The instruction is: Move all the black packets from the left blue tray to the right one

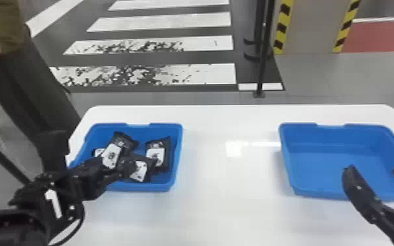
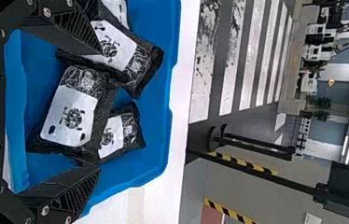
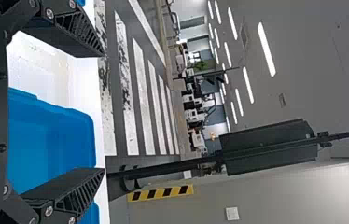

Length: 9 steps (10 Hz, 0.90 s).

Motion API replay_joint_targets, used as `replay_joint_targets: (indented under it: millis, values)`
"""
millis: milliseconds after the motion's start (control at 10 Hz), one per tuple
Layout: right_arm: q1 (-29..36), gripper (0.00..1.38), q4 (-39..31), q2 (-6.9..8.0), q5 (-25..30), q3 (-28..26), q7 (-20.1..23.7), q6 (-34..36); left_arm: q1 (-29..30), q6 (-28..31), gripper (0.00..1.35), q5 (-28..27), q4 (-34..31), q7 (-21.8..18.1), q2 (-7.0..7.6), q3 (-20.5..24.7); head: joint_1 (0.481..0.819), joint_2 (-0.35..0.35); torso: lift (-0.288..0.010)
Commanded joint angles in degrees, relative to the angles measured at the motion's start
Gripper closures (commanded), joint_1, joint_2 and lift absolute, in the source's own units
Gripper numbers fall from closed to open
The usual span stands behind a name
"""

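Observation:
My left gripper (image 1: pixel 116 166) is low over the left blue tray (image 1: pixel 170 188), near its front-left part. Several black packets with white labels lie loosely overlapping there, one packet (image 1: pixel 158 153) by the right wall. In the left wrist view the left gripper (image 2: pixel 100 111) stands open; a large packet (image 2: pixel 72 114) lies between its fingers, and the upper finger overlaps another packet (image 2: pixel 123 51). My right gripper (image 1: pixel 374 168) is parked at the front of the right blue tray (image 1: pixel 288 163), whose visible floor is bare. The right wrist view shows the right gripper (image 3: pixel 102 112) open, holding nothing.
Both trays stand on a white table (image 1: pixel 232 183) with a wide gap between them. A person stands beyond the table's left edge. A black pole (image 1: pixel 261 65) rises from the floor behind the table.

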Motion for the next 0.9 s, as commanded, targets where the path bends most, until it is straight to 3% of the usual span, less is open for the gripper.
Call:
replay_joint_targets:
  millis: [0,300,600,700,800]
  values:
    - [0.0,0.15,0.0,0.00,0.0,0.0,0.0,0.1,-4.4,3.4,0.15,-0.6,4.4,-0.3,1.16,-1.5,0.695,0.109,-0.140]
    - [-0.3,0.15,0.1,0.00,0.0,0.0,0.0,0.1,-11.9,6.7,0.15,-1.2,13.5,-3.1,3.00,-4.7,0.695,0.087,-0.140]
    - [-0.3,0.15,0.1,0.00,-0.3,0.0,0.0,0.0,-13.4,8.9,0.17,-2.6,16.2,-3.0,3.09,-5.3,0.695,0.072,-0.140]
    - [-0.4,0.15,0.3,0.00,-0.3,0.0,0.0,0.0,-14.5,9.7,0.22,-2.6,18.4,-3.4,3.44,-5.5,0.695,0.075,-0.140]
    - [-0.4,0.15,0.3,0.00,-0.3,0.1,0.1,0.0,-15.4,9.7,0.38,-2.9,20.0,-3.7,3.79,-6.1,0.695,0.074,-0.140]
